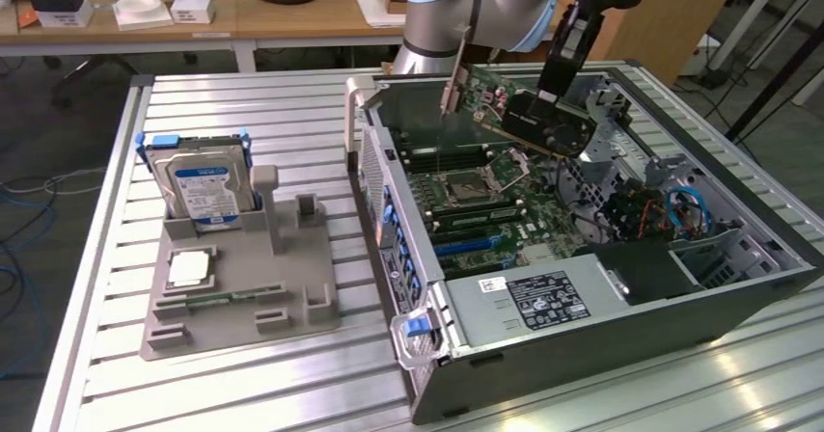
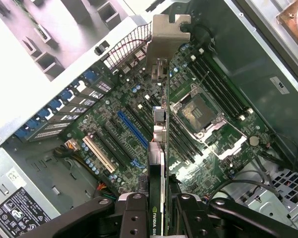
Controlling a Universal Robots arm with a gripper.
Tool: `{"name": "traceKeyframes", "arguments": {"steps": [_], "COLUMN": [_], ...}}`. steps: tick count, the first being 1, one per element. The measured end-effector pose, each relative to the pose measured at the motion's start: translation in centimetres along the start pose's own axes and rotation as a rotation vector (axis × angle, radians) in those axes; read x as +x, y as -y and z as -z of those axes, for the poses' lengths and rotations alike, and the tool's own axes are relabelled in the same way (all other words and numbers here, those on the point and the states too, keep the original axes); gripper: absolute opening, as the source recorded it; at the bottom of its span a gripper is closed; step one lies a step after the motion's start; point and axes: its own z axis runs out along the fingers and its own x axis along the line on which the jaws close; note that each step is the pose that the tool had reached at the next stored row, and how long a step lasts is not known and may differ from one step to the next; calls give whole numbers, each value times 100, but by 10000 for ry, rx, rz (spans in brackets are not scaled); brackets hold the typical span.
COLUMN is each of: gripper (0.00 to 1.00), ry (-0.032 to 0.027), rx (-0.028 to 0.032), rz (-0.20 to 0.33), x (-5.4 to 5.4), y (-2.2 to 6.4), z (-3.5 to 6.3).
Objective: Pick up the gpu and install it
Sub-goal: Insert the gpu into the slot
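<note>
The gpu (image 1: 518,102), a green card with a black cooler, hangs tilted above the open computer case (image 1: 721,287). My gripper (image 1: 557,93) is shut on it from above. In the wrist view the gpu (image 2: 159,148) is seen edge-on, with its silver end bracket (image 2: 168,34) pointing toward the case's rear wall. The gripper (image 2: 160,218) clamps the card's near end between its black fingers (image 2: 133,213). The card floats over the motherboard (image 2: 109,119), between the blue slot (image 2: 132,130) and the processor socket (image 2: 198,111), touching neither.
A grey fixture (image 1: 238,307) on the slatted table holds the blue-labelled hard drive (image 1: 200,186) upright and a processor (image 1: 191,268) lying flat. In the case, the power supply (image 1: 541,299) fills the near corner. Blue cables (image 1: 689,205) lie at the exterior view's right.
</note>
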Motion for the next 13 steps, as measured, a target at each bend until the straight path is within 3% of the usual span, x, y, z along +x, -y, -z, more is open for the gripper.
{"name": "traceKeyframes", "arguments": {"steps": [13], "gripper": [26], "ry": [-5], "rx": [0], "rz": [167], "x": [-1], "y": [-1], "z": [-6]}}
